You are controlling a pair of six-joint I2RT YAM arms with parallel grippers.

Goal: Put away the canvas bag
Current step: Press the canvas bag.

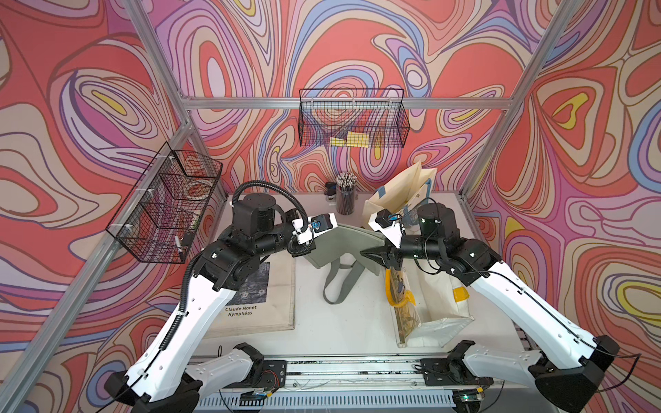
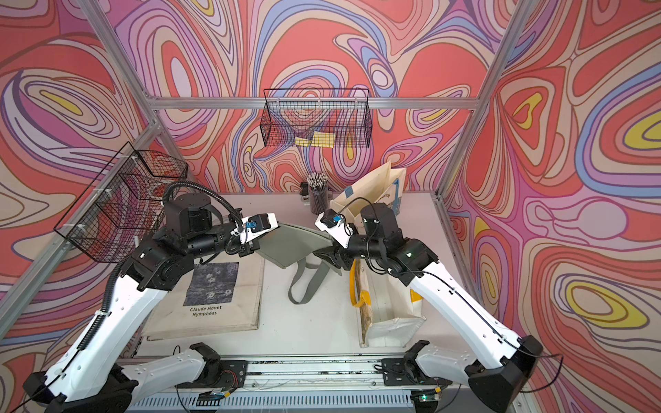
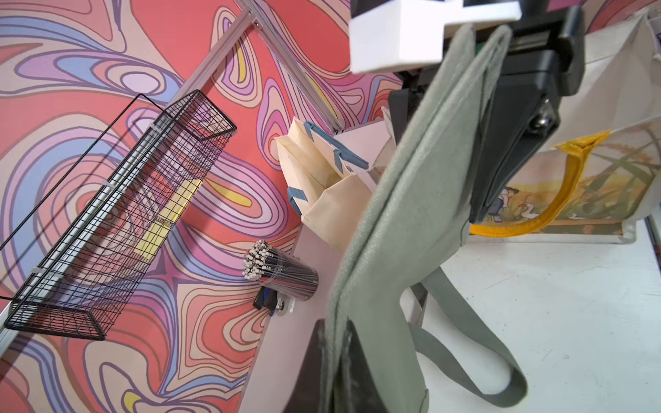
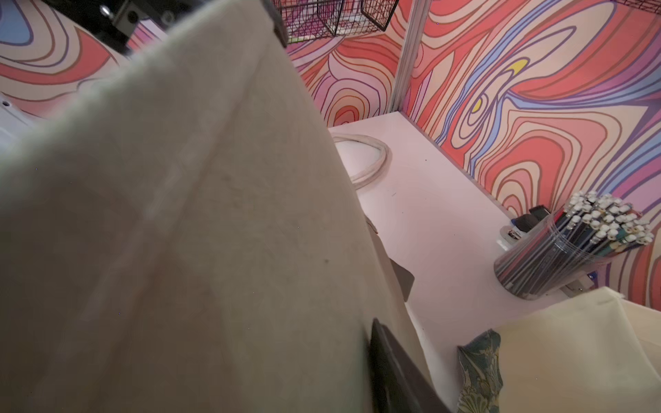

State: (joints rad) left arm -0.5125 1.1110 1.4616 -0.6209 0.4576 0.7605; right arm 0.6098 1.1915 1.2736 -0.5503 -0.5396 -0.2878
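The grey-green canvas bag hangs stretched between my two grippers above the table's middle. Its straps droop onto the tabletop. My left gripper is shut on the bag's left edge; in the left wrist view the hem runs pinched between both fingers. My right gripper is at the bag's right edge with its fingers apart and the cloth between them. In the right wrist view the cloth hides all but one finger.
A flat Monet tote lies at the front left. A white bag with a yellow handle lies on the right. A cream bag and a pencil cup stand at the back. Wire baskets hang on the back wall and on the left.
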